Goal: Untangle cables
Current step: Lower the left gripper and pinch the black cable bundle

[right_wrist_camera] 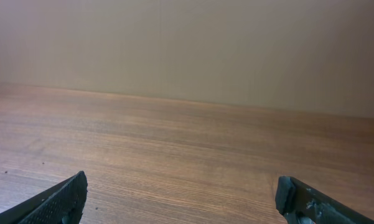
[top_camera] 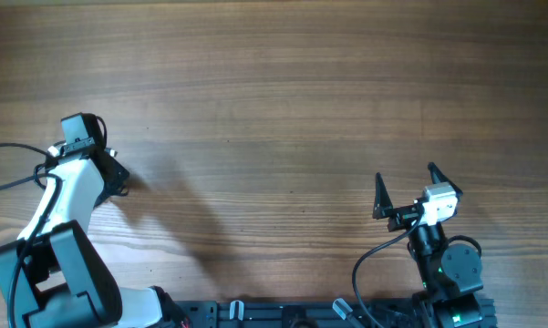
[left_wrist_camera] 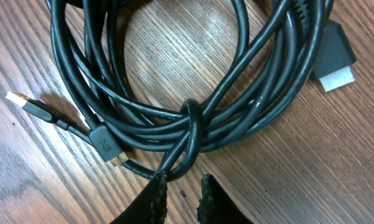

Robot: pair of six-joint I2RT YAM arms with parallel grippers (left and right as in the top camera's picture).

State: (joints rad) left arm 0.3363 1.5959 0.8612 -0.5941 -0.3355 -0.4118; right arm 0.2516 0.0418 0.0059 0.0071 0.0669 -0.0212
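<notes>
step: grasping wrap strand of coiled cables (left_wrist_camera: 193,127), left of bench (top_camera: 283,91) | left pincer (left_wrist_camera: 183,193) nearly closed beside it, grip: cannot tell | right pincer (top_camera: 405,175) wide open, empty | next: likely firm pinch, ease wrap free

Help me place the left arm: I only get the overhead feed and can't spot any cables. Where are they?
Observer: In the left wrist view, the cables lie as one coiled bundle on the table, just ahead of the left gripper.
Operator: How are they tangled?
Observer: One strand loops around the whole bundle, close to the fingertips.
Operator: Is it pinched already?
Observer: The fingers stand close together with a narrow gap between them. I cannot tell whether they hold a strand.
Operator: Any loose ends?
Observer: A slim plug lies outside the coil on the picture's left side.
</notes>
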